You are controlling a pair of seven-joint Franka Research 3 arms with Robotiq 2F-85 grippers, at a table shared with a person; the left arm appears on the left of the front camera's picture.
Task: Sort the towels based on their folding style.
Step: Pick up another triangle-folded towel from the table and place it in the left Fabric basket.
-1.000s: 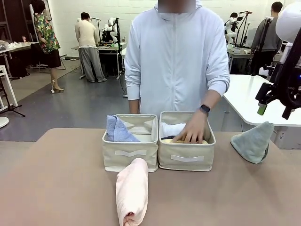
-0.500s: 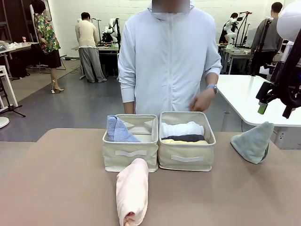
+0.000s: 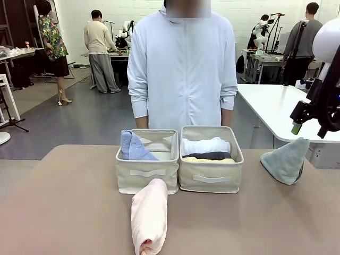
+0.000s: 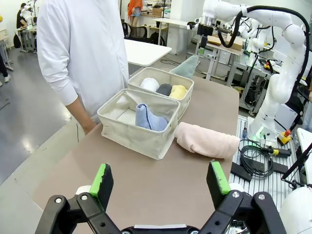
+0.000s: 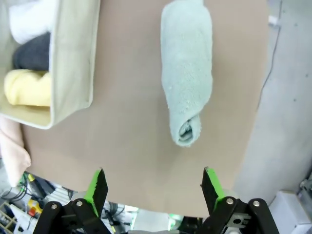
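The left gripper (image 4: 160, 179) has its jaws spread wide with nothing between the green pads. It hangs above the table (image 4: 122, 185), near the robot-side edge. In its wrist view, bare tabletop runs from the pads up to the left bin (image 4: 139, 134) at 12 o'clock. The pink towel (image 4: 207, 140) lies at 1 o'clock with one end just beside that bin's front wall; I cannot tell whether they touch. The blue towel (image 4: 151, 117) stands inside the left bin. Behind it, the right bin (image 4: 184, 103) holds the white roll (image 4: 149, 84), grey roll (image 4: 164, 89) and yellow roll (image 4: 178, 91) side by side.

The right gripper (image 5: 153, 187) is also wide apart and empty, held high and looking straight down. The green towel (image 5: 187, 83) lies at 12 o'clock from it, well clear of the pads. The table's edge runs close along the towel's 3 o'clock side, with floor beyond. At 9 o'clock there is open tabletop between the towel and the right bin.

From the front, the two bins sit touching at mid-table. The green towel is at 3 o'clock, well apart from them, and wide bare table lies at 9 o'clock. A person (image 3: 183, 69) stands at 12 o'clock behind the bins.
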